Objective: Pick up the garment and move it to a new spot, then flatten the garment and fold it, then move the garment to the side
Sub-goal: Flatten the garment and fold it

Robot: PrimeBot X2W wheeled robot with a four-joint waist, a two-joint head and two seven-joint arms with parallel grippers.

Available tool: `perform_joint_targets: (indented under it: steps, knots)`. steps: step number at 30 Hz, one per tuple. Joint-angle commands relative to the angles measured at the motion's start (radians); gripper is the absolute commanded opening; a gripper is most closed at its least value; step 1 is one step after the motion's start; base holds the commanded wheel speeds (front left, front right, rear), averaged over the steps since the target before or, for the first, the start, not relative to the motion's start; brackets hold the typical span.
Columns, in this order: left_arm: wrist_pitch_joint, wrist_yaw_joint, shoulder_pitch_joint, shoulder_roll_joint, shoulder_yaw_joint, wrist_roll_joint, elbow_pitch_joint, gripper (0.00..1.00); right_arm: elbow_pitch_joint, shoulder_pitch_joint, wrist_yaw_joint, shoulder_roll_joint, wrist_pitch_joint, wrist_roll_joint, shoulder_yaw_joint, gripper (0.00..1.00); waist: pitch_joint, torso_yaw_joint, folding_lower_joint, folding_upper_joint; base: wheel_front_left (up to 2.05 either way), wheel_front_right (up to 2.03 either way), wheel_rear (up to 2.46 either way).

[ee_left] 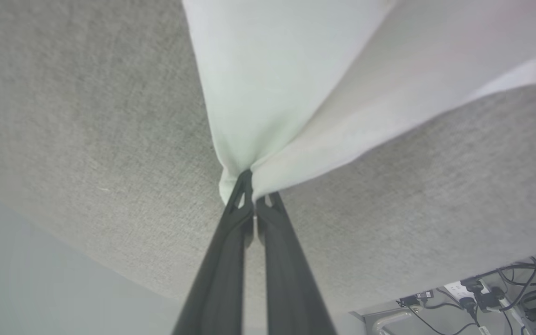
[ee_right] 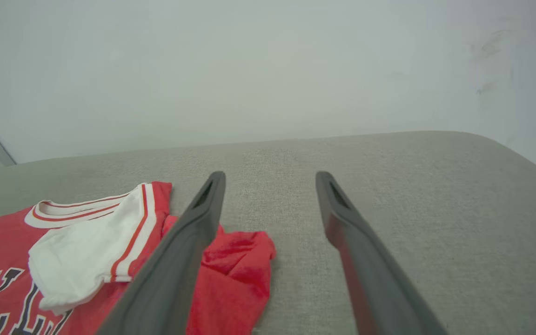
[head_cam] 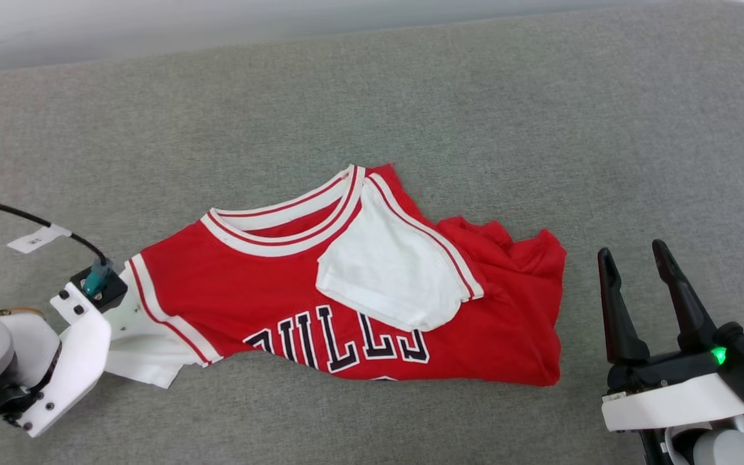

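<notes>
The garment (head_cam: pixel 249 284), a red jersey with white sleeves and "BULLS" lettering, lies crumpled on the grey cushion in the middle of the head view. One white sleeve (head_cam: pixel 391 271) is folded over its chest, and its right side is bunched up. My left gripper (ee_left: pixel 249 184) is shut on the other white sleeve (ee_left: pixel 258 83), pinching a fold of cloth at the garment's left end. In the head view its white wrist housing (head_cam: pixel 78 342) covers the fingers. My right gripper (head_cam: pixel 637 255) stands open above the cushion just right of the garment (ee_right: pixel 7 242), apart from it, nothing between its fingers (ee_right: pixel 203 218).
The grey upholstered cushion (head_cam: pixel 475 97) stretches wide around the garment, and its far edge meets a pale wall. A black cable with a white tag (head_cam: pixel 35 240) runs to my left wrist. Cables and a power strip (ee_left: pixel 477 298) lie below the cushion's edge.
</notes>
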Motion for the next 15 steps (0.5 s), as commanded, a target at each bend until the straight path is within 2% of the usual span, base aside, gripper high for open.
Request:
perform_joint_targets:
  steps: [1,2,3,4,6,11,13,15]
  knots:
    - [-0.019,0.003,0.023,-0.012,0.001,-0.012,0.018,0.00,0.007,0.015,-0.001,-0.006,-0.002,-0.006,-0.001,1.00,-0.006,0.008,0.0000,0.0000,0.00,0.00,0.00]
    - [-0.042,0.008,0.033,-0.021,0.003,-0.014,0.029,0.00,0.009,0.014,-0.001,-0.007,-0.002,-0.007,0.000,1.00,-0.009,0.012,0.0000,0.0000,0.00,0.00,0.00]
    - [-0.068,0.013,0.041,-0.034,0.008,-0.016,0.037,0.12,0.011,0.015,-0.001,-0.007,-0.002,-0.007,-0.001,1.00,-0.015,0.017,0.0000,0.0000,0.00,0.00,0.00]
    - [-0.102,0.018,0.043,-0.049,0.014,-0.015,0.042,1.00,0.012,0.015,-0.001,-0.009,-0.002,-0.007,-0.002,1.00,-0.021,0.023,0.0000,0.0000,0.00,0.00,0.00]
    - [-0.158,0.032,0.051,-0.068,0.027,-0.018,0.052,1.00,0.013,0.018,-0.001,-0.014,-0.001,-0.007,-0.006,1.00,-0.040,0.033,0.0000,0.0000,0.00,0.00,0.00]
    - [-0.336,0.079,0.068,-0.077,0.075,0.000,0.013,1.00,-0.008,0.029,-0.001,-0.036,0.010,-0.012,-0.027,1.00,-0.098,0.063,0.0000,0.0000,0.00,0.00,0.00]
    - [-0.415,0.117,0.073,-0.064,0.102,0.017,-0.026,1.00,-0.030,0.020,-0.001,-0.051,0.020,-0.015,-0.039,1.00,-0.112,0.076,0.0000,0.0000,0.00,0.00,0.00]
    - [-0.506,0.181,0.083,-0.055,0.133,0.040,-0.062,1.00,-0.055,-0.005,-0.001,-0.072,0.035,-0.018,-0.042,1.00,-0.121,0.087,0.0000,0.0000,0.00,0.00,0.00]
